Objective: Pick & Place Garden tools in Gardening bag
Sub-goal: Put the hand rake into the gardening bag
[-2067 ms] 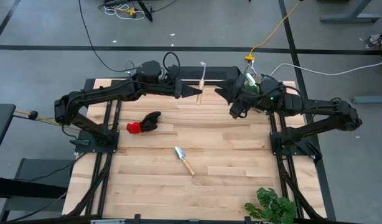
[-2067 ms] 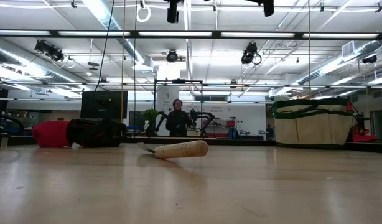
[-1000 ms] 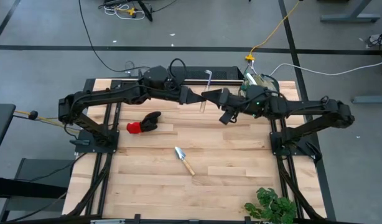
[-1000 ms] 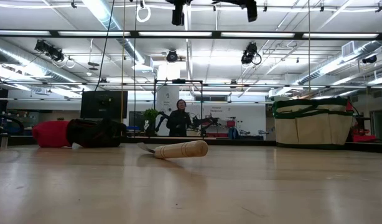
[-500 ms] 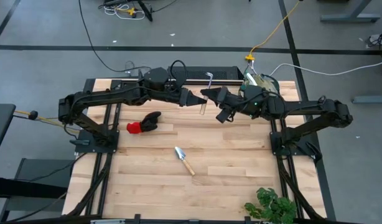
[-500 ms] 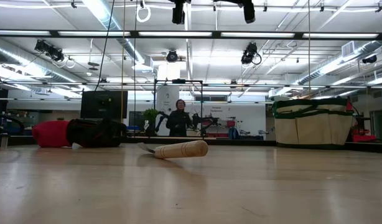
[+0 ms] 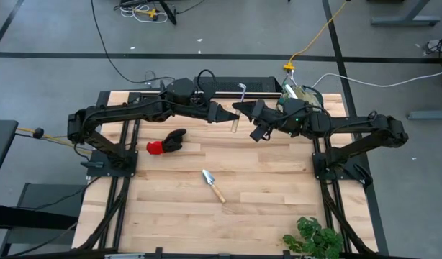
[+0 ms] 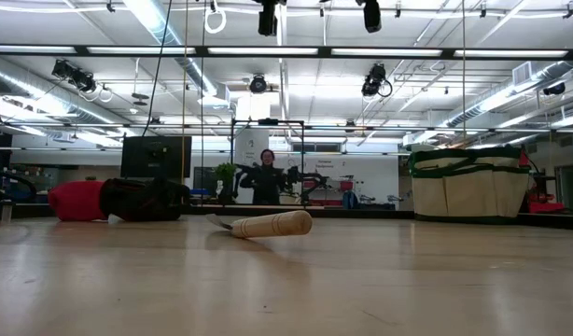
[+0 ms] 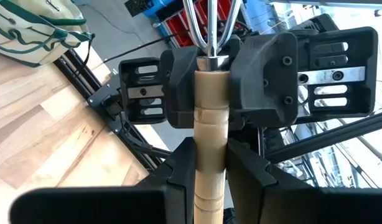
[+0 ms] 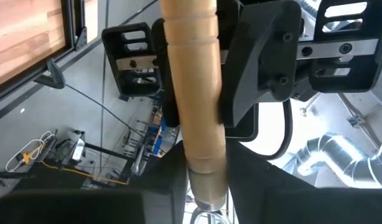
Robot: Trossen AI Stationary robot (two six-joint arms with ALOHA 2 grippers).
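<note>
Wood surface, lab bkgd. Mini rake held mid-air over the back edge for handoff: left gripper fingers clamped on wooden handle, right gripper fingers against it from opp. side, prob to carry toward gardening bag.

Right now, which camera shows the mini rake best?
The left wrist view: the mini rake fills it, wooden handle and metal neck clamped by both hands. The right wrist view shows mostly the handle, the high view shows it small, the low view not at all.
</note>
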